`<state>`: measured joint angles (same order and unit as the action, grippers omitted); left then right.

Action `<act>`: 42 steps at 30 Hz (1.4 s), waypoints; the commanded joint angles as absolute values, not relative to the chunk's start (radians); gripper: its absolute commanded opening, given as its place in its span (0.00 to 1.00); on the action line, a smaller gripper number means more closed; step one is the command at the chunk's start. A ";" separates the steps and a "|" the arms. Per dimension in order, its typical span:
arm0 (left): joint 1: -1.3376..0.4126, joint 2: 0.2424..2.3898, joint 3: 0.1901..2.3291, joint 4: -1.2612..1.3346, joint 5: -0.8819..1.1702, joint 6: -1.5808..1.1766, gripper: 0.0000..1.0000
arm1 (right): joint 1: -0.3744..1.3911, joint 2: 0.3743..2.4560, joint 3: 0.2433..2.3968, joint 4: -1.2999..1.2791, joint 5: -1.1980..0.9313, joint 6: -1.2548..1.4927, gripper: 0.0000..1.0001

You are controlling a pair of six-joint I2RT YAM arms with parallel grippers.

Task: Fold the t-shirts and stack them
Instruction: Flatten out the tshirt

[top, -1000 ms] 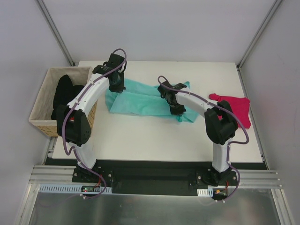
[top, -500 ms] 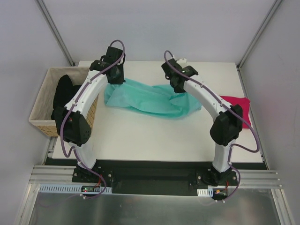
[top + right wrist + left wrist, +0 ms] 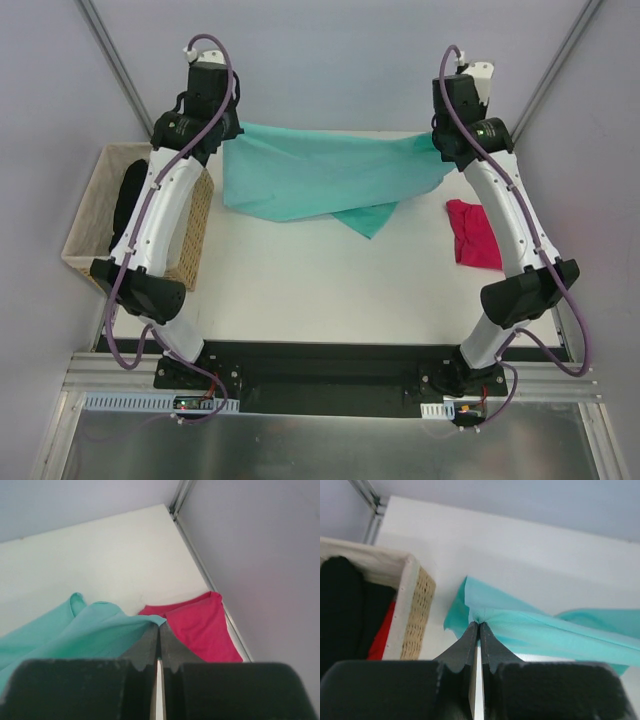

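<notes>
Left gripper is clenched on one upper corner of the teal cotton t-shirt, and the right gripper is pinched on the opposite corner. The shirt hangs stretched between them above the white counter, its lower tip seemingly reaching the surface. By my reading the job is barely begun: only one t-shirt is folded, no stack exists, and the folded crimson t-shirt lies near the right edge. At far left, the woven wicker basket holds a black garment and something red — likely more to fold.

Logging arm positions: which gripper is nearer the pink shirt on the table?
Right. The right gripper holds the teal shirt just beyond the pink shirt; the left gripper is far off, near the basket.
</notes>
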<state>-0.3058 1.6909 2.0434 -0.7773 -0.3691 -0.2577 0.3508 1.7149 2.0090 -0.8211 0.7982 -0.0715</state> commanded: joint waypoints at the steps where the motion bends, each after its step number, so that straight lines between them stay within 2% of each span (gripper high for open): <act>1: -0.298 1.594 2.111 -0.687 -0.491 -0.196 0.00 | 0.325 1.643 2.057 -0.588 0.837 -0.213 0.01; 6: -0.296 1.565 2.153 -0.598 -0.528 -0.131 0.00 | 0.307 1.677 2.209 -0.517 0.838 -0.307 0.01; 22: -0.295 1.534 2.212 -0.381 -0.431 0.070 0.00 | 0.305 1.526 2.171 -0.046 0.646 -0.590 0.01; 27: -0.276 1.580 2.293 -0.351 -0.428 0.117 0.00 | 0.298 1.562 2.221 0.066 0.598 -0.682 0.01; 42: -0.178 1.750 2.402 -0.307 -0.407 0.103 0.00 | 0.176 1.741 2.347 0.040 0.497 -0.548 0.01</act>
<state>-0.2256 1.6970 2.3611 -0.3546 -0.3561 0.0780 0.2173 1.7050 2.2910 -0.0082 0.4580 -0.5732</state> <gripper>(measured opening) 0.008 0.018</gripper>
